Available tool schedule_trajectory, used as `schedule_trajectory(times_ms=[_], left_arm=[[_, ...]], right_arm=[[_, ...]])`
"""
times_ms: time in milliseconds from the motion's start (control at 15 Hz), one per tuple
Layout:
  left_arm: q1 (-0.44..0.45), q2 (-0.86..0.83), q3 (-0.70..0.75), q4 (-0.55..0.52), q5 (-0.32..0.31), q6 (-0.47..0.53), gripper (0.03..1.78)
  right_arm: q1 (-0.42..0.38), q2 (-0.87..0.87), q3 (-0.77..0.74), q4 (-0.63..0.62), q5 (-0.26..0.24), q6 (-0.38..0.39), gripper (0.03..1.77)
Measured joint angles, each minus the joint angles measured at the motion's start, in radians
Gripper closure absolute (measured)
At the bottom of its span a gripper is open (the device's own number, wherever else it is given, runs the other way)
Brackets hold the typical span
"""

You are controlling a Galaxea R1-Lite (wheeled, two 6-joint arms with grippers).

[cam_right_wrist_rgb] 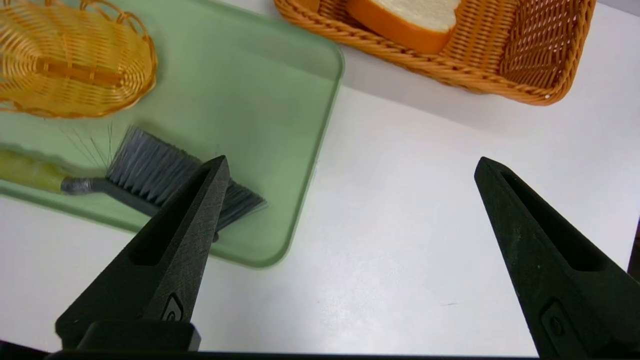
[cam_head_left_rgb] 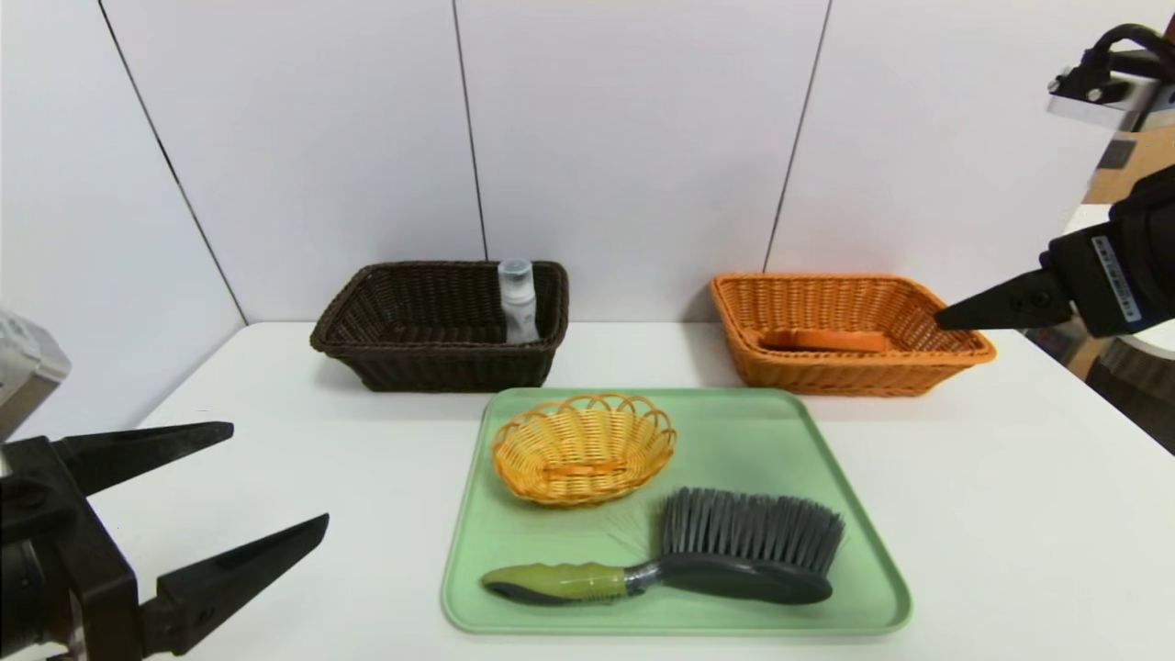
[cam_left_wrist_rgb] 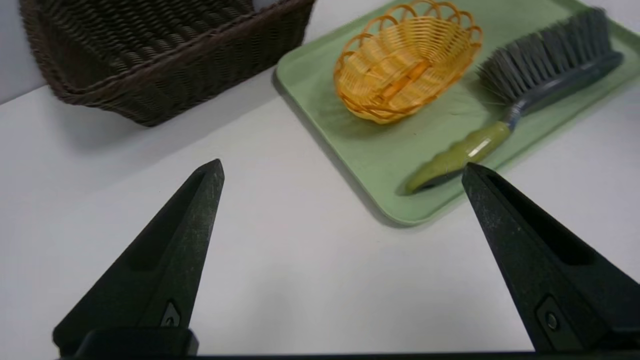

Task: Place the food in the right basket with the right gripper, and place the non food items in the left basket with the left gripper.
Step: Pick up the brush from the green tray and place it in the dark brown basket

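Observation:
A grey-bristled brush with a green handle (cam_head_left_rgb: 679, 560) and a small yellow wicker basket (cam_head_left_rgb: 584, 448) lie on the green tray (cam_head_left_rgb: 780, 441). The dark brown left basket (cam_head_left_rgb: 439, 326) holds a white bottle (cam_head_left_rgb: 518, 301). The orange right basket (cam_head_left_rgb: 849, 367) holds a slice of bread (cam_head_left_rgb: 826, 341). My left gripper (cam_head_left_rgb: 278, 474) hovers open and empty over the table, left of the tray; the brush handle (cam_left_wrist_rgb: 460, 155) lies just beyond its fingertips. My right gripper (cam_head_left_rgb: 945, 319) is raised by the orange basket's right end, open and empty (cam_right_wrist_rgb: 351, 159).
The white table meets a white panelled wall just behind both baskets. Bare tabletop lies left of the tray under my left gripper (cam_left_wrist_rgb: 342, 165) and right of the tray (cam_right_wrist_rgb: 250, 90) under my right gripper. Cardboard and dark gear stand beyond the table's right edge.

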Motion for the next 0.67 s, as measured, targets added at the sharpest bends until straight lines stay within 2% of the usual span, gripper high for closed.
schedule_trajectory(times_ms=[333, 667], left_arm=[[-0.034, -0.02, 0.014, 0.008, -0.232, 0.007, 0.12], [-0.041, 0.068, 0.006, -0.001, -0.407, 0.073, 0.12]], right_arm=[[0.007, -0.095, 0.087, -0.079, 0.001, 0.022, 0.1], [0.042, -0.132, 0.102, -0.083, 0.009, 0.024, 0.1]])
